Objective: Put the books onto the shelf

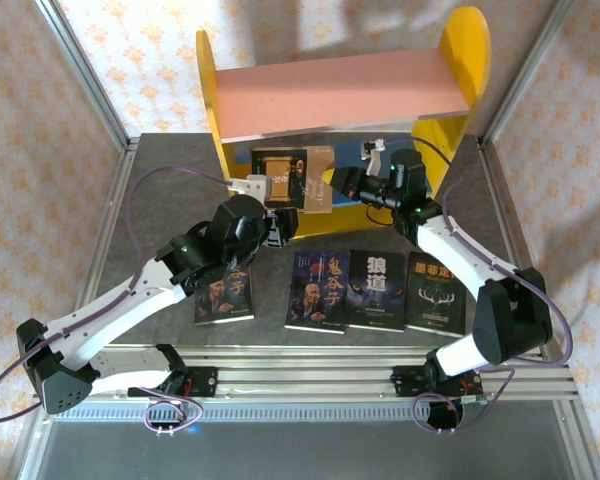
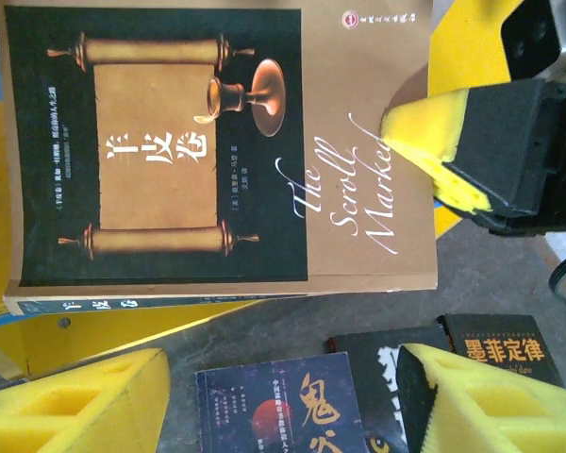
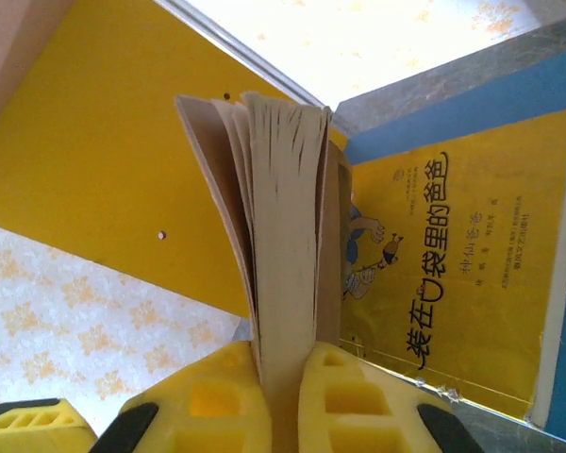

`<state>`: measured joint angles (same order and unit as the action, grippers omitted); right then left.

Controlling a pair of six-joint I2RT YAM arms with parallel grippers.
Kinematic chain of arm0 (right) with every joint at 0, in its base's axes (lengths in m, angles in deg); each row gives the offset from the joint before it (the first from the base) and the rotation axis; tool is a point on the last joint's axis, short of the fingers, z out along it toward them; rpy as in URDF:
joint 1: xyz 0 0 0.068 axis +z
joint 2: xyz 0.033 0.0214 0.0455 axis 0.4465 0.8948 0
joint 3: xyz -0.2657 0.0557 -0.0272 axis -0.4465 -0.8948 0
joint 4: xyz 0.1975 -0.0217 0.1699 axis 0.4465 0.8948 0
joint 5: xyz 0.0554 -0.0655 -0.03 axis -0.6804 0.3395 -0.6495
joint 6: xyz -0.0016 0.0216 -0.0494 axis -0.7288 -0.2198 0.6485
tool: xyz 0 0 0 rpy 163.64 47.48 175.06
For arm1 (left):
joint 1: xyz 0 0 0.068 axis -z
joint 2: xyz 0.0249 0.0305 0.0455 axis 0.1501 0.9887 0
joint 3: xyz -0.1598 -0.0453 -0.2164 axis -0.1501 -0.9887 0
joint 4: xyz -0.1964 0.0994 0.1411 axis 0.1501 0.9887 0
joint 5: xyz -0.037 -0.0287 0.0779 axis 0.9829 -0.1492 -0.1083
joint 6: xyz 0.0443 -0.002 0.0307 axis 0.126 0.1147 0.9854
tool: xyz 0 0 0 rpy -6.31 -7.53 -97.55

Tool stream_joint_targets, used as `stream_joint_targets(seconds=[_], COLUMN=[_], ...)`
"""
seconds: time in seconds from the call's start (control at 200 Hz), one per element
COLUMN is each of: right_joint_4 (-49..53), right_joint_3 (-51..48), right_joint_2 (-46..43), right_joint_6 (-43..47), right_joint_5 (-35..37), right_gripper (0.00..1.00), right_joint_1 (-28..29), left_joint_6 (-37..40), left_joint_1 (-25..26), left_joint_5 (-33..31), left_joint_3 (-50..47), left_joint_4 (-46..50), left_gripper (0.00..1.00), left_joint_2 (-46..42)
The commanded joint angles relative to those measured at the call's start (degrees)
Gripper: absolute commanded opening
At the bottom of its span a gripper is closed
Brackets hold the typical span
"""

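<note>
Left gripper (image 2: 285, 363) fingers spread wide, empty, just beside tan book (image 2: 358, 142); book up at shelf (image 1: 345, 95) lower tier, light, floppy, pages fanning, better pinched near spine; right gripper (image 3: 285, 373) clamped on its page edge; yellow book (image 3: 453, 255) already on blue lower board (image 3: 547, 85); four dark books (image 1: 325, 290) flat on table (image 1: 160, 190).

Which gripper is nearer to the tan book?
Right. The right gripper is shut on the tan book, clamping its page edge between both fingers. The left gripper is open just on the near side of the book, facing its cover and not touching it.
</note>
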<state>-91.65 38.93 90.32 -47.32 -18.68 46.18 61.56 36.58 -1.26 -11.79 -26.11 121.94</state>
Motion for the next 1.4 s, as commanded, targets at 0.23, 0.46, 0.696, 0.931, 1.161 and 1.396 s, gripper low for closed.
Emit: stream_joint_targets(seconds=[0.23,0.46,0.696,0.931,1.161,1.396], right_joint_4=[0.20,1.97,8.03,11.45,20.57,28.17], right_joint_3=[7.42,9.42,12.63,15.90,20.32,21.67], right_joint_2=[4.25,8.20,11.94,15.47,17.85,16.82], right_joint_6=[5.50,7.19,11.63,13.47,16.77,20.07], right_joint_5=[-5.14,-2.95,1.11,3.74,10.94,15.31], right_gripper=[0.02,0.03,0.05,0.10,0.30,0.44], right_joint_1=[-0.59,-0.76,-0.73,-0.72,-0.76,-0.69], left_joint_6=[0.53,0.24,0.24,0.24,0.20,-1.00], left_joint_1=[-0.35,-0.41,-0.41,-0.48,-0.48,-0.56], left_joint_5=[-0.18,-0.62,-0.95,-0.44,-0.63,-1.33], left_joint_3=[0.91,-0.55,-0.59,-0.11,0.19,0.51], left_joint_4=[-0.40,-0.88,-0.66,-0.94,0.03,2.27], left_gripper=[0.66,0.67,0.68,0.68,0.68,0.68], left_joint_2=[-1.74,-2.72,-1.93,-0.61,-0.51,0.14])
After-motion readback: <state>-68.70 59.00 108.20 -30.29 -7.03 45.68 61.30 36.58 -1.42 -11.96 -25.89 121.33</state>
